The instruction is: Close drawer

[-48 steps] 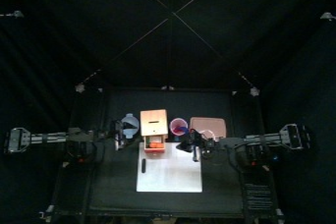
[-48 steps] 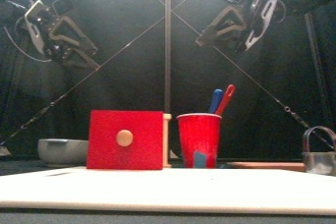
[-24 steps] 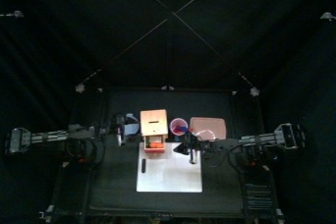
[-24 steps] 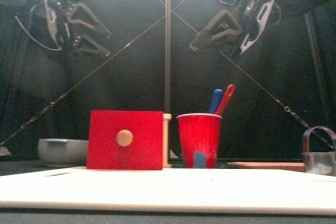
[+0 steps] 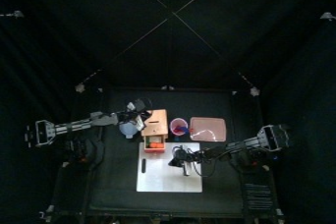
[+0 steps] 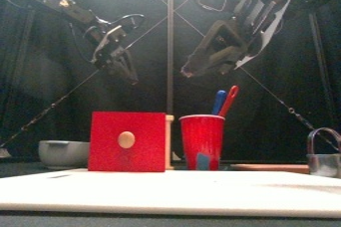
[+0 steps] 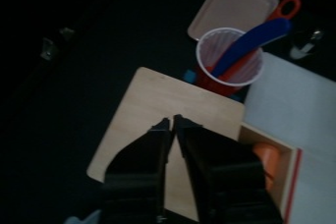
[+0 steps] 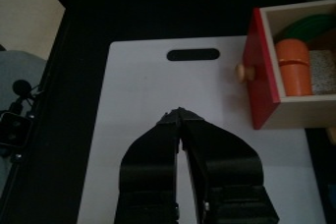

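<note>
while the drawer [image 8: 278,71] juts open at right of the right wrist frame, knob toward the white sheet [image 8: 184,120], the right gripper [image 8: 175,120], fingers pressed together, hovers nearer; left gripper [image 7: 175,125] pressed together too.

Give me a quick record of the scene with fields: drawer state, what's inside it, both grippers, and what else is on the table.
drawer state: drawer pulled out of the tan box, still open
drawer contents: an orange piece and something green
left gripper: shut, empty, above the box
right gripper: shut, empty, above the white board, in front of the drawer knob
other items: red cup with red and blue utensils, pink tray, grey bowl
</note>
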{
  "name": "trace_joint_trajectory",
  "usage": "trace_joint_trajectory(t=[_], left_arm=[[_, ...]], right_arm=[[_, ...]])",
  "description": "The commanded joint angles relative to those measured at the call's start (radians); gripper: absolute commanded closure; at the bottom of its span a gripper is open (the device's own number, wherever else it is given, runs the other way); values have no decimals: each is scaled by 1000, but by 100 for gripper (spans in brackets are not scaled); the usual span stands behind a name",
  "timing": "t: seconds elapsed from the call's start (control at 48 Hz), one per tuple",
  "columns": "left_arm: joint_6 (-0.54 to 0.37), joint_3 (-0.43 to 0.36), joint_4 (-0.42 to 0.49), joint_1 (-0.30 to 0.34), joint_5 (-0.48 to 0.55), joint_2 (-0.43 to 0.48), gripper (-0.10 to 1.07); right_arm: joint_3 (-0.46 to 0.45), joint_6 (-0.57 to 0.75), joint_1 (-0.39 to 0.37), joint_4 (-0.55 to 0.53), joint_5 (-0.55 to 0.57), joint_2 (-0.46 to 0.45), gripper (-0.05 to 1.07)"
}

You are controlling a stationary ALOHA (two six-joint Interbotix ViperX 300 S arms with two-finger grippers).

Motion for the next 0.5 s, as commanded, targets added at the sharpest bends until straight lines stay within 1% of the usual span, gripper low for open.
trace_joint_trajectory(t=[0.0, 0.146, 0.229, 0.396, 0.479], left_arm=[[17, -66, 17, 29, 31, 29, 66], [92, -117, 43, 57, 112, 97, 66], [160, -149, 51, 63, 167, 144, 66], [293, -244, 46, 84, 275, 249, 66], [339, -278, 48, 101, 296, 282, 66]], right_arm=[[-35, 0, 3, 0, -3, 9, 76], [-67, 5, -2, 5, -2, 64, 81], [-91, 5, -2, 2, 6, 92, 82], [-140, 5, -3, 5, 28, 138, 82], [-163, 6, -3, 5, 40, 163, 82]])
